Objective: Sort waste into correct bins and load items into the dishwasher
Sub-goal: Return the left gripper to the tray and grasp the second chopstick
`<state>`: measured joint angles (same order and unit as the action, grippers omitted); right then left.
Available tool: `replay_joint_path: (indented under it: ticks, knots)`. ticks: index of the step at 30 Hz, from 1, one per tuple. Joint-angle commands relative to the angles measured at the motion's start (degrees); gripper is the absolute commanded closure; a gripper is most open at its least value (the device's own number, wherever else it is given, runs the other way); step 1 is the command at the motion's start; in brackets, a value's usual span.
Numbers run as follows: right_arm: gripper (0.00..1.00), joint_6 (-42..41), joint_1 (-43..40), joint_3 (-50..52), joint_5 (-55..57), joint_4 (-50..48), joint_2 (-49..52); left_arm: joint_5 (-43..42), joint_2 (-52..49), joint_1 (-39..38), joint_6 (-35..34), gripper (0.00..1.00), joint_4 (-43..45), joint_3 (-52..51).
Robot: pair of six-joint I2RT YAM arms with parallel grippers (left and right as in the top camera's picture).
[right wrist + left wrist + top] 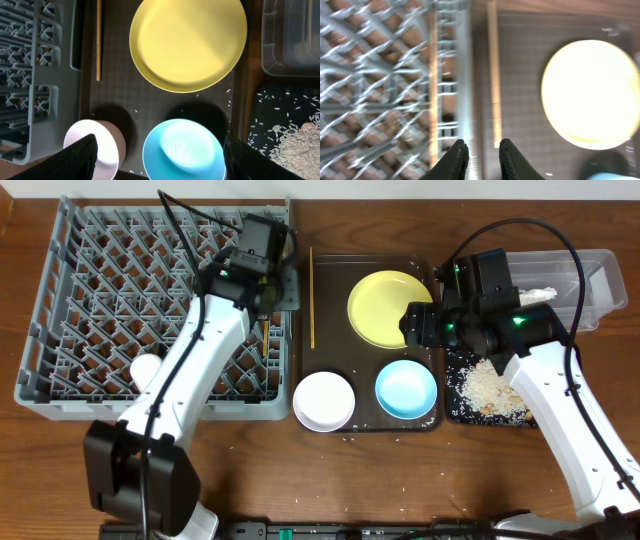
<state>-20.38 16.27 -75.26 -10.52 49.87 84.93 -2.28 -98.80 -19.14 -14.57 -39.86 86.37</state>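
My left gripper (pixel 482 151) hangs over the right rim of the grey dishwasher rack (pixel 100 300), its jaws a little apart with nothing between them. One chopstick (pixel 434 75) lies in the rack just inside that rim. The other chopstick (pixel 311 298) lies on the brown tray. My right gripper (pixel 162 159) is wide open above the edge of the yellow plate (pixel 390 308). A small white cup (pixel 147 368) sits in the rack. Rice crumbs (pixel 490 388) fill the black tray (pixel 455 412). A napkin (pixel 536 294) lies in the clear tub (pixel 600 280).
The dark brown serving tray (pixel 330 330) lies between the rack and the two bins. A few loose rice grains (pixel 395 490) dot the brown tray. Cables arc from both arms over the rack and the clear tub.
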Motion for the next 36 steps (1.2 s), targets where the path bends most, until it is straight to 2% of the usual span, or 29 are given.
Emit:
replay_joint_path:
  ticks: [1, 3, 6, 15, 18, 31, 33, 36]
  knots:
    - [0.21, 0.09, 0.28, -0.39, 0.0, -0.15, -0.59, -2.34, -2.71, -3.85, 0.55, 0.75, 2.56, 0.83]
    - [0.21, 0.09, 0.28, -0.39, 0.0, -0.13, -0.59, 0.39, -4.44, -5.51, 0.55, 0.75, 4.63, 0.83]
    - [0.2, 0.04, 0.31, -0.39, -0.04, -0.13, -0.59, 10.01, -8.94, -7.8, 0.31, 0.74, 8.46, 0.81]
    - [0.2, 0.04, 0.31, -0.39, -0.07, 0.31, -0.59, 15.47, -19.74, -8.15, 0.31, 0.74, 14.82, 0.81]
    - [0.2, 0.04, 0.31, -0.39, -0.07, 0.31, -0.59, 15.43, -22.56, -8.15, 0.33, 0.71, 16.11, 0.81]
    - [0.21, 0.04, 0.31, -0.39, -0.07, 0.31, -0.59, 15.39, -27.91, -8.15, 0.31, 0.71, 16.44, 0.81]
    - [0.21, 0.04, 0.31, -0.39, -0.07, 0.31, -0.59, 14.16, -28.7, -8.17, 0.28, 0.71, 16.44, 0.81]
    - [0.21, 0.04, 0.31, -0.39, -0.07, 0.31, -0.59, 7.5, -29.05, -8.22, 0.31, 0.71, 16.74, 0.81]
